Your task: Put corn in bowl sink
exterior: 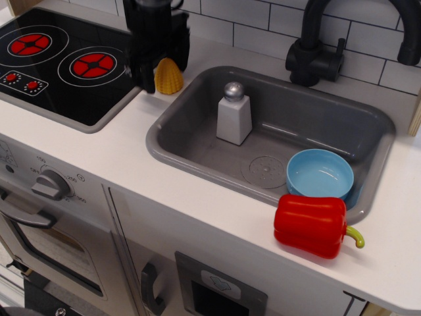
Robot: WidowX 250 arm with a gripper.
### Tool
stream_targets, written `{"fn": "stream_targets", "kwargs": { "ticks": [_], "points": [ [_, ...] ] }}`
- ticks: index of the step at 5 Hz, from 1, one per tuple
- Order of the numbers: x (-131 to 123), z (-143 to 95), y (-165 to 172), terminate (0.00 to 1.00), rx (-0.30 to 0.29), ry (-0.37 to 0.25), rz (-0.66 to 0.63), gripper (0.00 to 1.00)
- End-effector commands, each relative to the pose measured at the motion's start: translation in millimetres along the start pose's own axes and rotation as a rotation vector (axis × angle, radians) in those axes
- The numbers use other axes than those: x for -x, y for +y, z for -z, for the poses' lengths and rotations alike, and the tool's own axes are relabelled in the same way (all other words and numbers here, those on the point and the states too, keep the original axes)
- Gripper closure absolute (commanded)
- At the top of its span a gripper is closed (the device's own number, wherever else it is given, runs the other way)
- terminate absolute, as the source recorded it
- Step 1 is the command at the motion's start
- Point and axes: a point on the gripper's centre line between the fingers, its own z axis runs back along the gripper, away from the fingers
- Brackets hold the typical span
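Observation:
The yellow corn (170, 78) stands upright on the white counter between the black stovetop and the grey sink (197, 141). My black gripper (162, 66) has come down over the corn. Its fingers (143, 69) stand on either side of the cob, and the jaws look open with a gap to the cob. The corn's top is visible between the fingers. The light-blue bowl (320, 174) sits empty in the sink's front right corner.
A white salt shaker (234, 114) with a silver cap stands in the sink's left half. A red toy bell pepper (312, 224) lies on the counter in front of the bowl. The black faucet (316, 49) rises behind the sink. The stovetop (59, 66) is at the left.

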Motion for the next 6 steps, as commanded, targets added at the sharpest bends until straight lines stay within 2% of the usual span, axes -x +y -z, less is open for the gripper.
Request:
{"fn": "stream_targets", "kwargs": {
  "ticks": [1, 3, 4, 6],
  "points": [
    [5.8, -13.7, 1.9, 0.0, 0.028, -0.027, 0.021, 1.0],
    [5.5, -26.9, 5.5, 0.0, 0.039, -0.009, 0.037, 1.0],
    [18.6, -48.2, 14.4, 0.0, 0.045, 0.062, 0.109, 1.0],
    [71.7, -66.7, 32.0, 0.0, 0.028, 0.131, 0.288, 1.0]
  ]
}}
